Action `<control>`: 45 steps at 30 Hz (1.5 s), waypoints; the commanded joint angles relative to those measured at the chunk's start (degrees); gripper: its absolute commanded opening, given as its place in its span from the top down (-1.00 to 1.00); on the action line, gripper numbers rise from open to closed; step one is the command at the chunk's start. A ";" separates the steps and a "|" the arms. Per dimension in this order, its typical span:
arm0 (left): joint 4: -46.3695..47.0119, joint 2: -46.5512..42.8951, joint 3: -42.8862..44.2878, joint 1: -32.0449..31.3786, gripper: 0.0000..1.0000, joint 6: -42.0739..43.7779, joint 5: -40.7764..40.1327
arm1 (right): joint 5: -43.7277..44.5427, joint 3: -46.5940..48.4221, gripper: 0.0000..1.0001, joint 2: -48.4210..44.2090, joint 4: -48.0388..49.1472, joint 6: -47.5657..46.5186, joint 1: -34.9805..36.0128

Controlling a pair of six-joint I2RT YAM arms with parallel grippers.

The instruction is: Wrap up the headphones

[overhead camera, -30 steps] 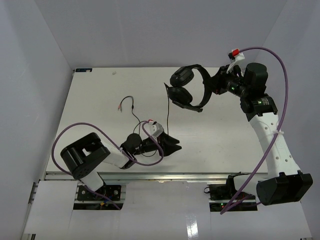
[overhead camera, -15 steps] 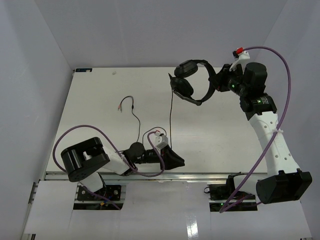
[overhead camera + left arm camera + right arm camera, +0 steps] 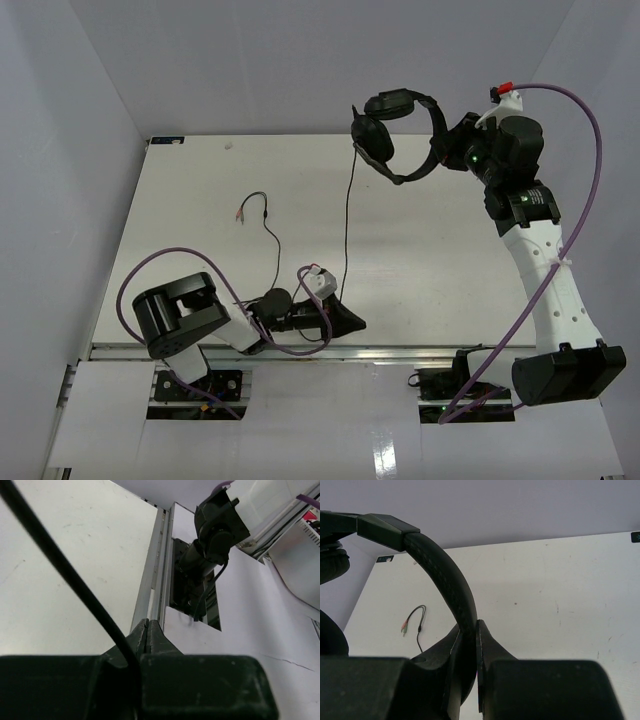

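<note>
The black headphones [image 3: 392,108] hang in the air above the table's far right, with my right gripper [image 3: 446,152] shut on their headband [image 3: 445,575]. Both earcups show in part at the left edge of the right wrist view. From the headphones the thin cord [image 3: 347,220] drops to my left gripper [image 3: 355,322], low near the table's front edge. In the left wrist view that cord [image 3: 65,570] runs in at the base of the closed jaws of the left gripper [image 3: 148,622]. Its two coloured plugs [image 3: 240,213] lie on the table at the left.
The white table [image 3: 200,180] is walled on three sides by pale panels. A metal rail [image 3: 155,570] runs along the front edge, beside the right arm's base [image 3: 215,525]. Purple arm cables [image 3: 580,200] loop beside each arm.
My right gripper has carried the headphones up and to the right, drawing the cord straighter. My left gripper has shut on the cord and moved toward the front edge.
</note>
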 commanded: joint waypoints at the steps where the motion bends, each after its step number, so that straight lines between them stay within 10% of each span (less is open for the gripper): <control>1: -6.39 -3.10 5.44 -0.24 0.98 1.92 -5.59 | -1.65 0.36 0.85 0.13 4.84 5.38 -0.23; 19: -48.91 2.60 39.79 -1.46 0.98 3.09 0.09 | 14.68 -2.39 0.85 0.87 11.47 -3.25 8.26; 33: -86.87 -21.11 45.80 -2.43 0.91 11.82 -8.63 | 29.29 -15.27 0.85 -3.51 25.64 -26.27 10.52; 45: -95.54 -13.24 60.28 -0.76 0.87 17.08 -4.29 | 37.34 -22.71 0.85 -6.30 33.09 -36.84 21.50</control>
